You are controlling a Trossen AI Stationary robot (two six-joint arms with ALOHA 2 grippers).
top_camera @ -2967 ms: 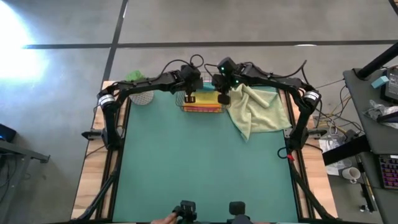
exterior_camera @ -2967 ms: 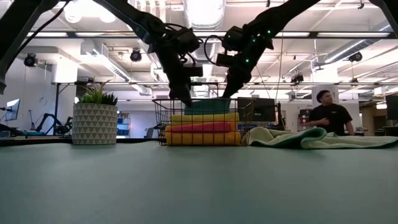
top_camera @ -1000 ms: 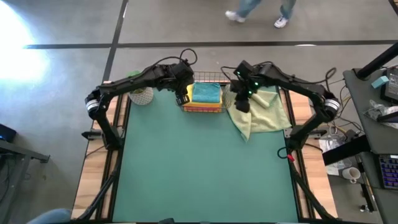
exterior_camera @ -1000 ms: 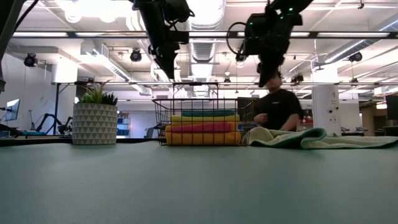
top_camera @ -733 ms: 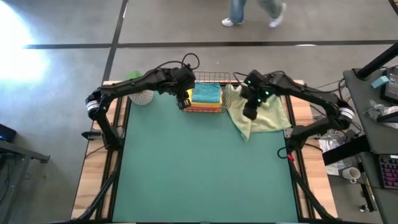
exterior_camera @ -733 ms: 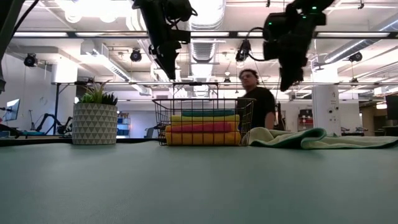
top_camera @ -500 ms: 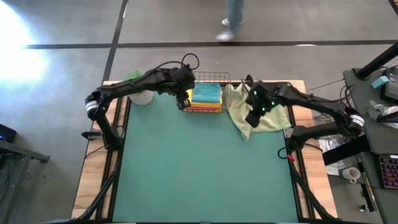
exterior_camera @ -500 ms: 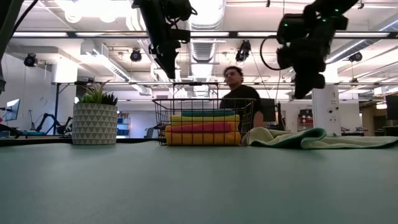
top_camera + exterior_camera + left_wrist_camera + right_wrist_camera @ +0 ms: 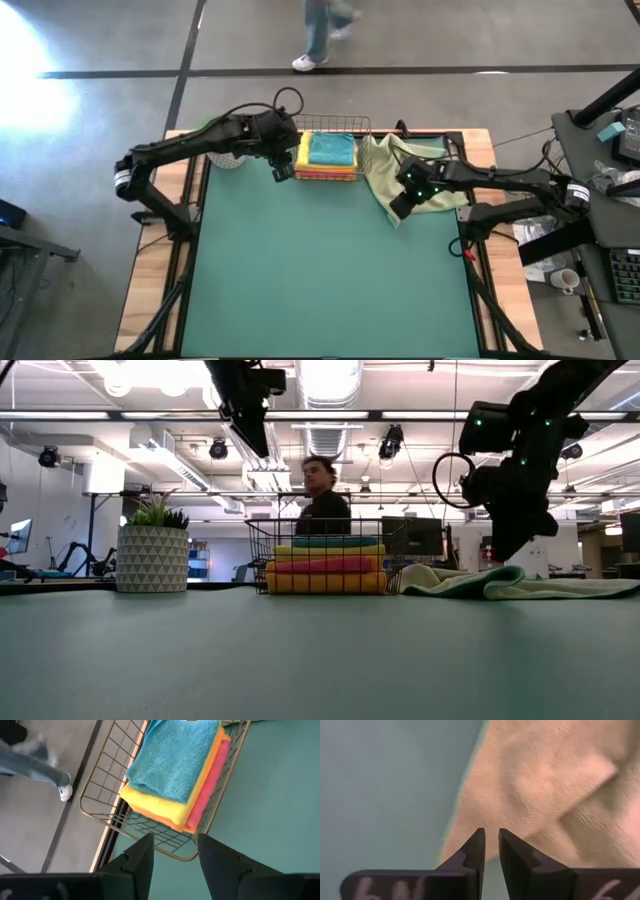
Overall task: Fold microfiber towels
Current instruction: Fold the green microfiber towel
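Where crumpled: sage towel (image 9: 425,185), apparently ungripped.

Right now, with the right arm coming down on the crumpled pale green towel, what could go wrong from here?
The right end effector hangs at the sage towel's near tip with its fingers nearly together: it could close beside the edge and miss, or pinch several bunched layers. The towel's far edge lies against the wire basket, so dragging it may snag there and shift the folded stack, teal towel on top. The left end effector is moving away, part open, high up beside the basket.
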